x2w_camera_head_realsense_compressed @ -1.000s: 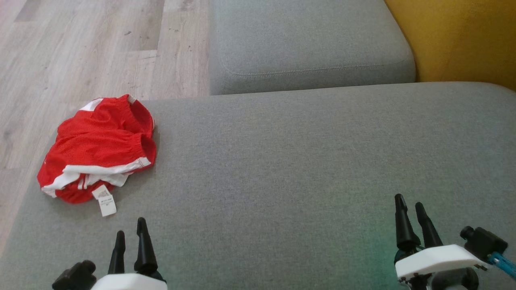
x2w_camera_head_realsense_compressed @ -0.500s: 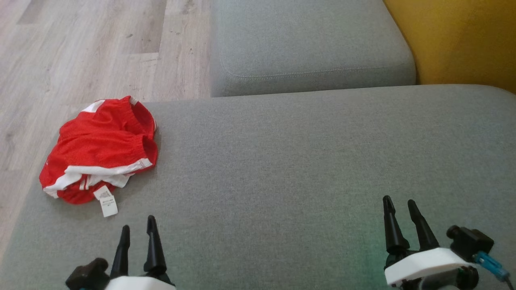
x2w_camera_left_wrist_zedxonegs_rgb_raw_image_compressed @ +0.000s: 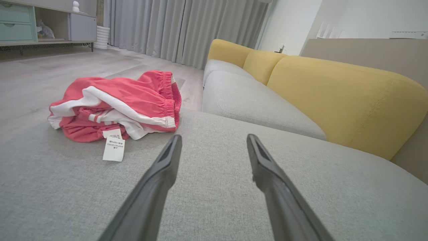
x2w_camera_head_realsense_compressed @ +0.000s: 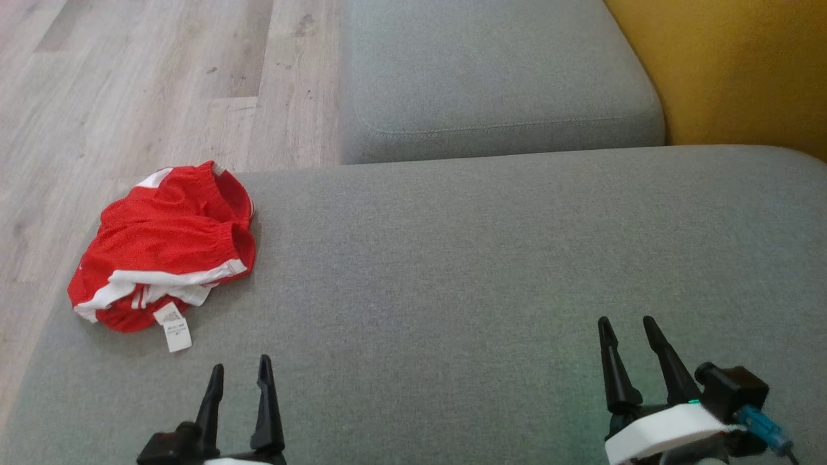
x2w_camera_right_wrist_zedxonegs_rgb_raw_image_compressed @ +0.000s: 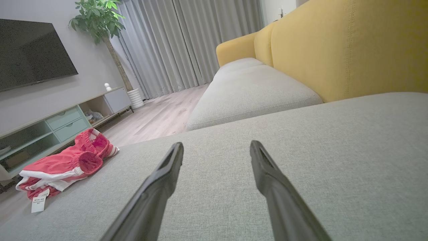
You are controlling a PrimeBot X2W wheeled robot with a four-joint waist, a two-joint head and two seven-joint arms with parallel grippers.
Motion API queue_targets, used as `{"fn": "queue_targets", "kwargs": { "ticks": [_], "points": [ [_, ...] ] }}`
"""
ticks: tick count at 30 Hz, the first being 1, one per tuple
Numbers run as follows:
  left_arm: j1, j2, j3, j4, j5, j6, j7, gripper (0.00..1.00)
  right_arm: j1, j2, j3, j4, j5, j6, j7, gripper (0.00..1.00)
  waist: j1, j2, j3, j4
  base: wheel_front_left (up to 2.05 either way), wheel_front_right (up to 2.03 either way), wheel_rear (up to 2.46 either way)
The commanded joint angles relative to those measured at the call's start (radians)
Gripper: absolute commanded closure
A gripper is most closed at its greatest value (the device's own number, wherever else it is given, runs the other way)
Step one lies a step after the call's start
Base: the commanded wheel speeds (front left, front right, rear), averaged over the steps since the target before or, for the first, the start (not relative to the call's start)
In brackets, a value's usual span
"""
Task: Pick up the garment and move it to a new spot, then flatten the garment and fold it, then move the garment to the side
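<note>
A crumpled pair of red shorts [x2w_camera_head_realsense_compressed: 165, 245] with white stripes and a white care label lies at the far left corner of the grey sofa seat [x2w_camera_head_realsense_compressed: 484, 271]. The left wrist view shows the shorts [x2w_camera_left_wrist_zedxonegs_rgb_raw_image_compressed: 117, 103] ahead and to the left of my fingers; in the right wrist view the shorts [x2w_camera_right_wrist_zedxonegs_rgb_raw_image_compressed: 63, 164] sit far off at the left. My left gripper [x2w_camera_head_realsense_compressed: 239, 371] is open and empty, a short way to the near right of the label. At the lower right my right gripper [x2w_camera_head_realsense_compressed: 625, 323] hovers over bare cushion, open and empty.
A second grey seat cushion [x2w_camera_head_realsense_compressed: 497, 77] lies beyond a seam, with the yellow backrest [x2w_camera_head_realsense_compressed: 730, 64] at the right. Wooden floor [x2w_camera_head_realsense_compressed: 129, 84] borders the seat's left edge. A TV unit [x2w_camera_right_wrist_zedxonegs_rgb_raw_image_compressed: 57, 124], a television and a plant stand across the room.
The whole picture has shifted, so the head camera moved. Both grippers sit lower in view; the left one has moved right, the right one left. The shorts lie as before.
</note>
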Motion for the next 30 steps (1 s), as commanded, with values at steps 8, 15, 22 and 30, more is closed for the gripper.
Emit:
{"fn": "queue_targets", "kwargs": {
  "ticks": [8,15,22,30],
  "points": [
    [-0.023,0.007,0.008,-0.039,0.118,0.021,-0.039,0.00,-0.014,-0.006,0.027,-0.018,-0.144,0.007,-0.041,0.00,-0.0001,-0.0001,-0.015,-0.003,0.00,0.00,0.00],
    [-0.018,0.007,-0.004,-0.052,0.206,0.043,-0.060,0.00,-0.008,-0.007,0.012,0.013,-0.243,0.008,-0.062,0.00,-0.0001,-0.0001,-0.022,-0.004,0.00,0.00,0.00],
    [-0.015,0.007,-0.006,-0.055,0.241,0.054,-0.071,0.00,-0.008,-0.007,0.010,0.031,-0.284,0.008,-0.072,0.00,-0.0001,-0.0001,-0.027,-0.003,0.00,0.00,0.00],
    [-0.016,0.007,-0.002,-0.045,0.228,0.048,-0.071,0.00,-0.012,-0.007,0.009,0.039,-0.278,0.008,-0.072,0.00,-0.0001,-0.0001,-0.027,-0.005,0.00,0.00,0.00]
  ]
}}
